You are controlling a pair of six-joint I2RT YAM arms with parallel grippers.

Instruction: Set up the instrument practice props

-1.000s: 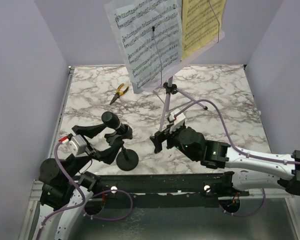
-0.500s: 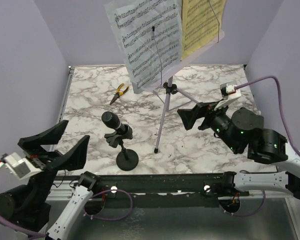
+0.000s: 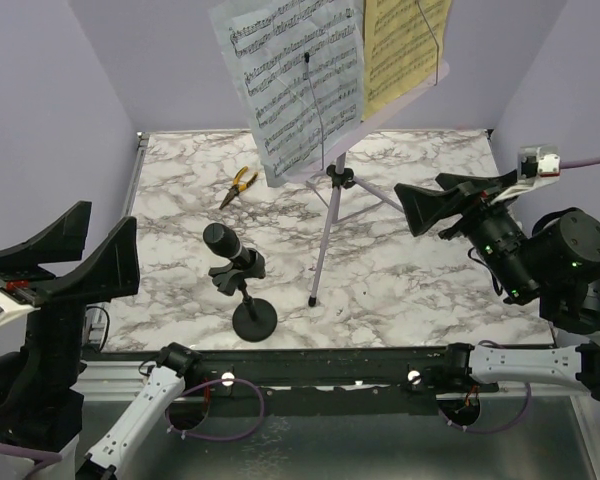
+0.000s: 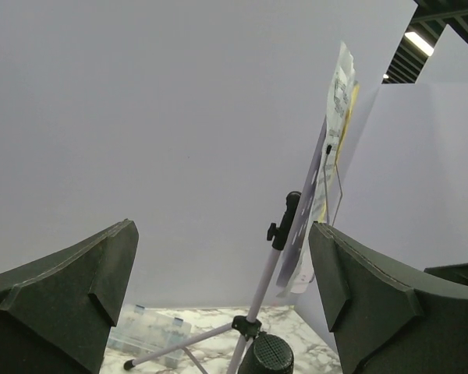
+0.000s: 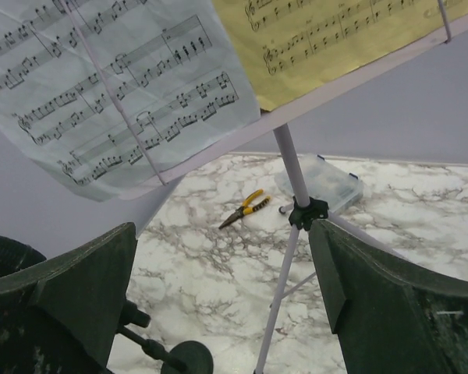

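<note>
The music stand [image 3: 325,140] stood on the tabletop [image 3: 430,280] with its tripod [image 3: 320,262] spread for balance, pages [image 3: 300,80] leaning on it facing the arms, the mic [image 3: 225,245] clipped in its mic stand [image 3: 253,322] alongside, while the left end effector [image 3: 105,220] and right end effector [image 3: 412,205] hung open, empty and clear of both.

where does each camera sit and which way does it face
Top external: above and behind the arms, looking down on the marble table; both arms show, left claw and right claw open.
Left wrist: at left, tilted up at the lilac music stand on its thin tripod; own dark fingers frame it.
Right wrist: at right, facing back-left and down past the white and yellow sheet-music pages; own fingers likewise.
Shared: both wrists see the clear plastic compartment box.
</note>
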